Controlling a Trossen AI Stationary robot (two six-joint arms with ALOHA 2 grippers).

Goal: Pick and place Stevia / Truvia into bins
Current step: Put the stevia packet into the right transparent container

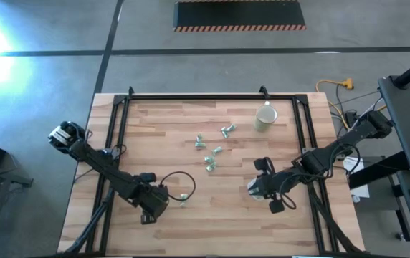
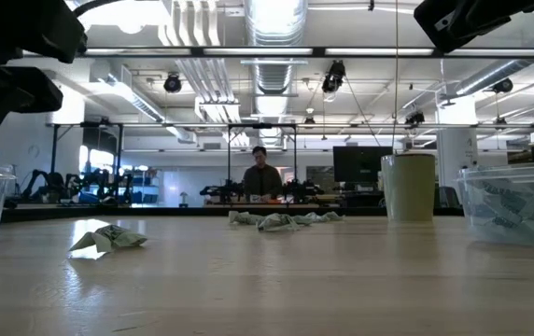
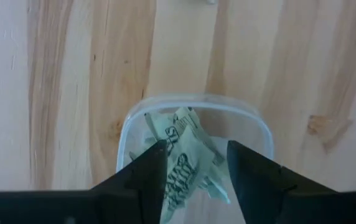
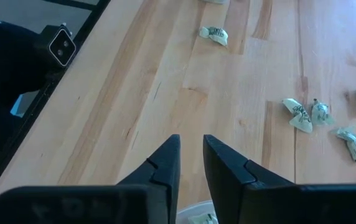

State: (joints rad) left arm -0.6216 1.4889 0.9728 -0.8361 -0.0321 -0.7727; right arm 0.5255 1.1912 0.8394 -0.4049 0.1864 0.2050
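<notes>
1. Your left gripper point(image 3: 195, 177) hangs directly over a clear plastic tub point(image 3: 193, 112) with rounded corners. Its two dark, wedge-shaped fingers point(image 3: 147, 174) stand apart with nothing pinched between them.
2. Below and between those fingers, crumpled pale green-and-white paper sachets point(image 3: 181, 155) lie inside the tub, their printed faces creased and folded.
3. Your right gripper point(image 4: 190, 165) has its smooth dark fingers point(image 4: 165, 165) nearly together, leaving only a narrow slit, and they hold nothing.
4. Just under the right fingertips you can see the rounded rim of the second clear tub point(image 4: 196, 211), with a scrap of sachet inside.
5. Ahead of the right fingers, loose Stevia sachets point(image 4: 302, 115) lie scattered on the pale, striped butcher-block table point(image 4: 165, 81), each twisted and wrinkled; one more point(image 4: 214, 34) lies farther out by itself.
6. From above, an opaque beige round cup point(image 1: 265, 117) stands beyond the scatter point(image 1: 211, 152), well apart from both grippers.
</notes>
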